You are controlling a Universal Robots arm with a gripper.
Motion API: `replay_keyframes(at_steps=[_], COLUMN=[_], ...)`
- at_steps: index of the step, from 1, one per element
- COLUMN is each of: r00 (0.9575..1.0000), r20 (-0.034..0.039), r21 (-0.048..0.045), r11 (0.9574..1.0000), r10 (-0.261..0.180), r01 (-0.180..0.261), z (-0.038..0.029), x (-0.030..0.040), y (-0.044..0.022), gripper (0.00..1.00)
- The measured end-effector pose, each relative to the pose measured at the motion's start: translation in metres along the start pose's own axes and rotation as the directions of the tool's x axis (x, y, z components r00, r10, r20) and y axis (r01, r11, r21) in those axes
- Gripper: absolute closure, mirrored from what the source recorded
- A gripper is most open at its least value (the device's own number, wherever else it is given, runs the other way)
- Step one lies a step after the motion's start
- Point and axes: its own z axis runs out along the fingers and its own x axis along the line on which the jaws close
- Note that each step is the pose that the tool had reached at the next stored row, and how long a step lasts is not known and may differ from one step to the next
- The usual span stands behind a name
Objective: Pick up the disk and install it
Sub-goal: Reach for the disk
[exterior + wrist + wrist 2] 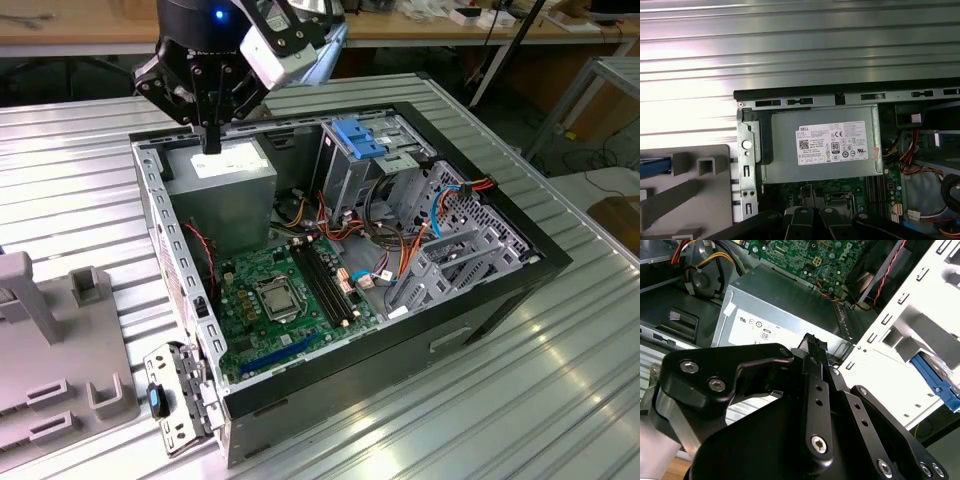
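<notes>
Tabletop [790,45]: ribbed bright metal.
Computer case [840,94]: open, black rim, on the tabletop.
Power supply [785,150]: grey box with a white label, against the case rim.
Motherboard [850,192]: green, beside the power supply.
Cables [907,160]: red and yellow, near the supply's corner.
Grey fixture [690,200]: outside the case; blue piece [654,167] in it, partly cut off.
Gripper [812,225]: black links over the power supply.

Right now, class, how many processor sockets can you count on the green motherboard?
1. The processor socket sits mid-board on the green motherboard, inside the open case; cables hide part of the board.
</notes>
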Motion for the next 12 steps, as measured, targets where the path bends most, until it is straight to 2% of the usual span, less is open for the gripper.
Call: replay_keyframes(at_steps=[12], r00=[1.0000], r20=[-0.0001], r21=[0.0000], r11=[1.0000], r10=[0.000], r01=[0.000], z=[-0.0005], x=[0.0165], y=[-0.0012], gripper=[0.89])
